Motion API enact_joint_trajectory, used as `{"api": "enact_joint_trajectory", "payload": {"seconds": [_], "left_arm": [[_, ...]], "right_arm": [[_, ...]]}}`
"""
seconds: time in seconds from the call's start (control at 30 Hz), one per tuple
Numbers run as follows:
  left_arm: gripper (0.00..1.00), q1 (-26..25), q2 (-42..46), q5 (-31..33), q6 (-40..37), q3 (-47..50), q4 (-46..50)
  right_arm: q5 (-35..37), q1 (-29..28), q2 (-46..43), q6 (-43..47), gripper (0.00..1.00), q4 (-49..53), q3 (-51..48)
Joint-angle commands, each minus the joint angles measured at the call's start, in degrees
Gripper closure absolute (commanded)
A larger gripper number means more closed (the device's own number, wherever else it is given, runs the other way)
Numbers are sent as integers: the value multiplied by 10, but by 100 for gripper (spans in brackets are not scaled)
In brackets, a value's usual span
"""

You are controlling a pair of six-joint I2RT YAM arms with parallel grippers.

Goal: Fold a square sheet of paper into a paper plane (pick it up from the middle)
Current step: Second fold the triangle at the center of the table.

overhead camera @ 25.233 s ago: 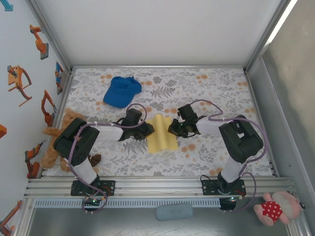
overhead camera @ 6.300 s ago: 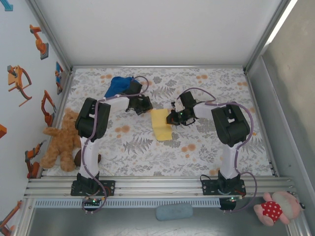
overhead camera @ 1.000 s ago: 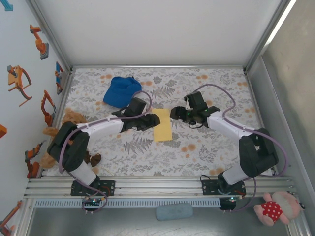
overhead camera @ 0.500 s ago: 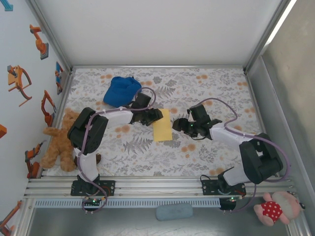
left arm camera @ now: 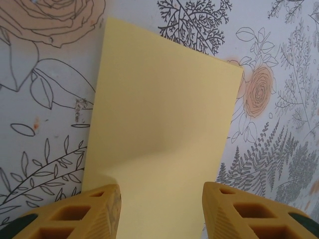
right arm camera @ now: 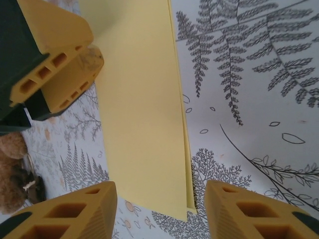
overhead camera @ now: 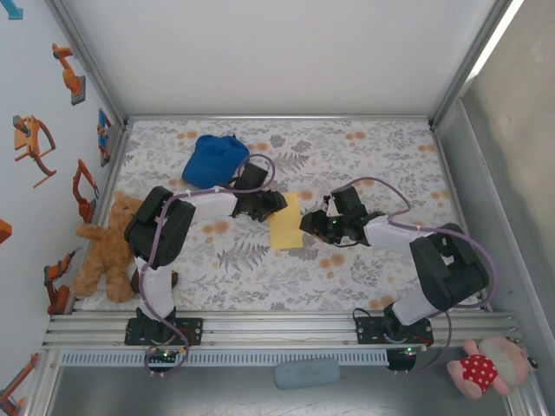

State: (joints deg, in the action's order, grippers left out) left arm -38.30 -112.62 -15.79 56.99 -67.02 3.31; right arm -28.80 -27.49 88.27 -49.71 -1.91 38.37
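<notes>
The square sheet of paper (overhead camera: pixel 286 222) lies flat on the floral cloth as a yellow rectangle, folded in half. Its two layers show along the long edge in the right wrist view (right arm camera: pixel 139 99). My left gripper (overhead camera: pixel 276 204) is at the paper's far left corner, open, its yellow fingertips (left arm camera: pixel 102 209) low over the sheet (left arm camera: pixel 164 129), one each side. My right gripper (overhead camera: pixel 307 227) is at the near right edge, open, and its fingertips (right arm camera: pixel 239 211) straddle the sheet's near end. The left gripper's fingers (right arm camera: pixel 60 64) rest at the paper's other end.
A blue cap (overhead camera: pixel 214 160) lies at the back left, just behind the left arm. A brown teddy bear (overhead camera: pixel 108 247) sits at the left edge (right arm camera: pixel 10 169). White walls and metal rails close in the table (overhead camera: pixel 373 156). A pink toy (overhead camera: pixel 486 368) lies outside at the near right.
The left gripper moved from the paper's left side up to its far left corner. The right gripper rose a little, and its jaws widened.
</notes>
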Motion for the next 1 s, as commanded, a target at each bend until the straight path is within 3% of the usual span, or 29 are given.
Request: {"api": "enact_joint_trajectory", "payload": {"seconds": [0.0,0.27,0.73,0.97], "left_arm": [[52,0,-12,11,12,10,33],[53,0,-22,5,10,8,36],[53,-1,-23,-5,22,18,22],[53,0,-22,-4,22,19,24]], "right_arm": [[-35,3,17,-31,56,-34,-12],[-58,0,32,-32,67,-41,-18],[-52,-10,33,-4,67,-13,-28],[-60,-17,42,7,72,-12,-16]]}}
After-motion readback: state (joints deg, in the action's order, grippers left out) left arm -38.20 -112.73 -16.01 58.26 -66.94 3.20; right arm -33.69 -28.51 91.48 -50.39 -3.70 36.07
